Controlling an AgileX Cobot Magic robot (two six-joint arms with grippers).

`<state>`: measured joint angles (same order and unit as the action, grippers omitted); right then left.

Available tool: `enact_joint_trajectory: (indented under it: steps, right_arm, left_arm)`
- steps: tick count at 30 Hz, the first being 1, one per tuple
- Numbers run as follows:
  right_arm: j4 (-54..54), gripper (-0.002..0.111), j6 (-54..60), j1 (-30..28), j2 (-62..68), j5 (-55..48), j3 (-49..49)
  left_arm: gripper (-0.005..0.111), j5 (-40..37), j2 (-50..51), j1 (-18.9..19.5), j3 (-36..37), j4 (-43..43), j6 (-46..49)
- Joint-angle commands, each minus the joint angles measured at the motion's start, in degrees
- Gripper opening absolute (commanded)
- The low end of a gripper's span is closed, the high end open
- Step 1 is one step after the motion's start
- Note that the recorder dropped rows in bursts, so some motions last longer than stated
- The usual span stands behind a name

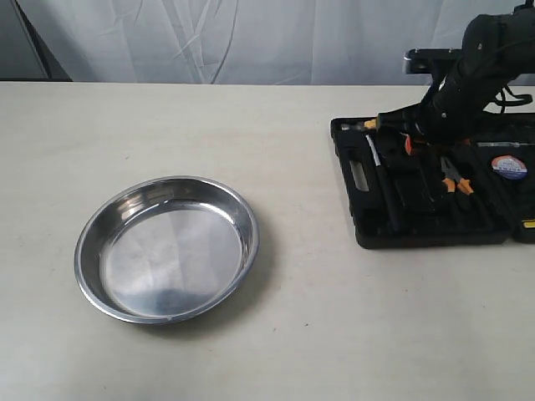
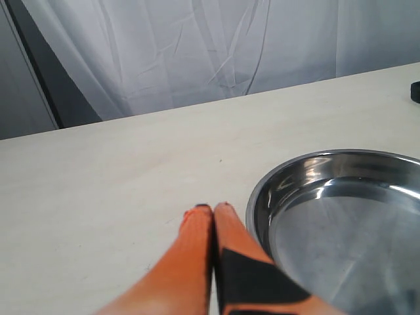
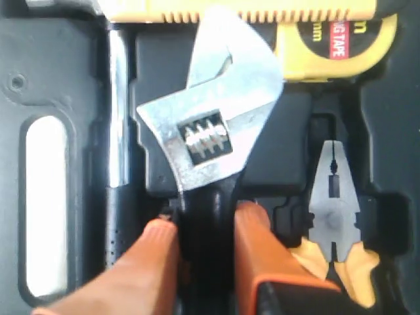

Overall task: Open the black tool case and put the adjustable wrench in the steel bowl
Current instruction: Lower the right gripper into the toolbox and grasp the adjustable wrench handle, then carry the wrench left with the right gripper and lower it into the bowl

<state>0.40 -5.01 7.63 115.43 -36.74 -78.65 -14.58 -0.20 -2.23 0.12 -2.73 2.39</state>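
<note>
The black tool case (image 1: 372, 225) lies open at the right of the table, with tools in its moulded slots. In the right wrist view the adjustable wrench (image 3: 213, 125) shows its shiny silver head, and its black handle runs down between the orange fingers (image 3: 252, 230). My right gripper (image 3: 205, 226) is shut on that handle, over the case's far part (image 1: 408, 138). The steel bowl (image 1: 167, 251) sits empty at the left. My left gripper (image 2: 213, 207) is shut on nothing, well up over the table, short of the bowl; the exterior view does not show it.
Orange-handled pliers (image 3: 333, 197) lie in the slot beside the wrench. A long tool with a chrome shaft (image 3: 118, 111) lies on its other side, and a yellow tape measure (image 3: 338, 39) beyond its head. The case's handle cutout (image 3: 46, 203) is nearby. A white curtain hangs behind the table.
</note>
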Motion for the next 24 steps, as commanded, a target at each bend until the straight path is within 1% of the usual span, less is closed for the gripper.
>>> enact_joint_trajectory:
  steps: [1, 4, 7, 10, 11, 13, 14, 17, 20, 24]
  right_arm:
    - [-0.4, -0.001, 0.55, -0.17, -0.98, -0.95, -0.45]
    - [3.57, -0.001, 4.4, 0.49, -1.26, -2.43, -0.45]
    - [11.61, -0.001, 13.2, 3.05, -2.74, -2.97, -0.45]
    - [19.84, -0.001, 21.3, 7.95, -4.93, -1.38, -0.45]
    - [23.29, -0.001, 24.49, 10.63, -5.58, -0.5, -0.45]
    - [26.93, -0.001, 28.37, 14.74, -5.96, 1.15, -0.57]
    - [27.98, -0.001, 30.32, 18.01, -5.71, 1.77, -1.2]
    - [27.26, -0.001, 30.94, 25.71, -2.86, 1.91, -4.75]
    - [27.15, -0.001, 30.94, 31.26, 1.36, 1.29, -10.43]
    - [27.15, -0.001, 29.85, 35.8, 7.24, 1.43, -16.07]
  left_arm:
    - [0.0, 0.89, 0.2, -0.21, -0.12, 0.07, -0.2]
    - [0.0, 0.89, 0.2, -0.21, -0.12, 0.07, -0.2]
    - [0.0, 0.89, 0.2, -0.21, -0.12, 0.07, -0.2]
    - [0.0, 0.89, 0.2, -0.21, -0.12, 0.07, -0.2]
    - [0.0, 0.89, 0.2, -0.21, -0.12, 0.07, -0.2]
    - [0.0, 0.89, 0.2, -0.21, -0.12, 0.07, -0.2]
    - [0.0, 0.89, 0.2, -0.21, -0.12, 0.07, -0.2]
    - [0.0, 0.89, 0.2, -0.21, -0.12, 0.07, -0.2]
    - [0.0, 0.89, 0.2, -0.21, -0.12, 0.07, -0.2]
    - [0.0, 0.89, 0.2, -0.21, -0.12, 0.07, -0.2]
